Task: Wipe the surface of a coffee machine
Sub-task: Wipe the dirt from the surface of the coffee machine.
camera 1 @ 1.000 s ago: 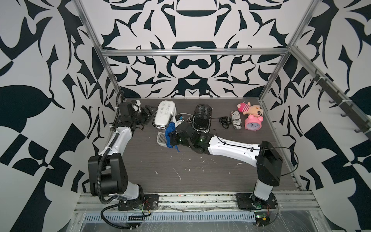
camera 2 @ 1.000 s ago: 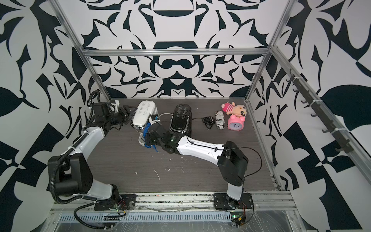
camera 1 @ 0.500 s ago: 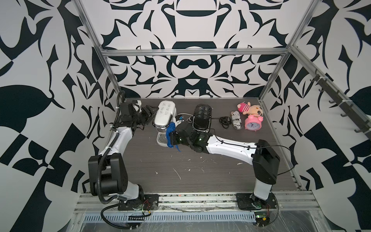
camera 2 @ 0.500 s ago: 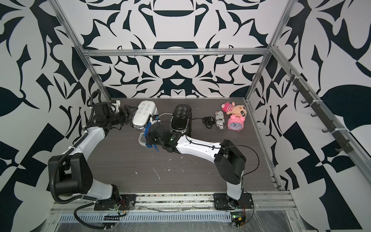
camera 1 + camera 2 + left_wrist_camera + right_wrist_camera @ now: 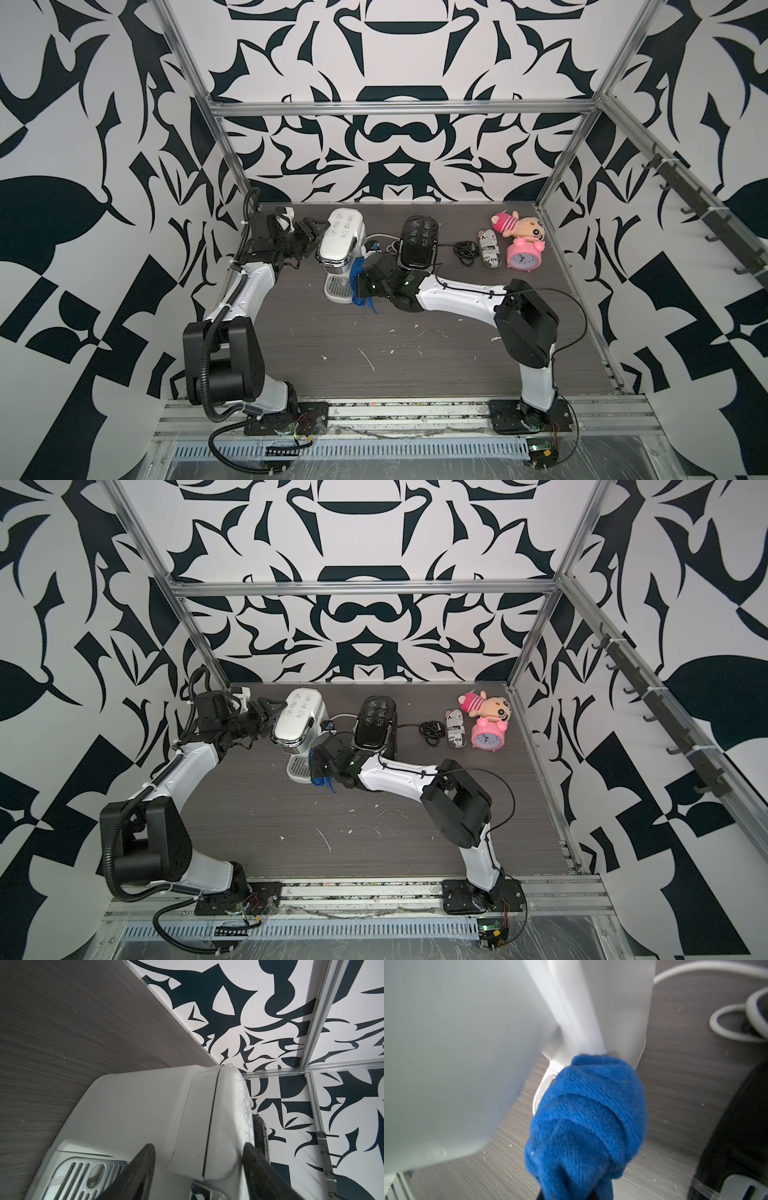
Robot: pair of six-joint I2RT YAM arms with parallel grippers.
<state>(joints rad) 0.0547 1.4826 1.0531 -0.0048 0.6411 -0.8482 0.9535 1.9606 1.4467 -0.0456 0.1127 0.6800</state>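
Position of the white coffee machine [image 5: 338, 241]: it stands upright at the rear left of the worktop [image 5: 415, 353]. Its head runs from the back wall toward the robot bases, and its drip tray faces the bases. A black coffee machine [image 5: 417, 245] stands beside it on the right.

Right gripper [image 5: 365, 286]: the jaws are pressed together, pinching a bunched blue cloth [image 5: 587, 1122]. In the right wrist view the bunch touches the machine low down, where the column meets the base. In both top views the cloth [image 5: 318, 780] sits at the right front corner of the base, beside the drip tray.

Left gripper [image 5: 309, 236]: the jaws are spread wide and straddle the left side of the head. In the left wrist view one finger lies under the head and one lies at the top panel. Whether the pads bear on the shell cannot be made out.

Governing relation: the machine surface lies directly to the left of the right jaws, and the cloth leads. The right flank and front are within reach of the right arm. A stroke would probably best follow the long axis of the head or climb the column. The gap to the black machine is narrow, so clearance is probably the limiting factor.
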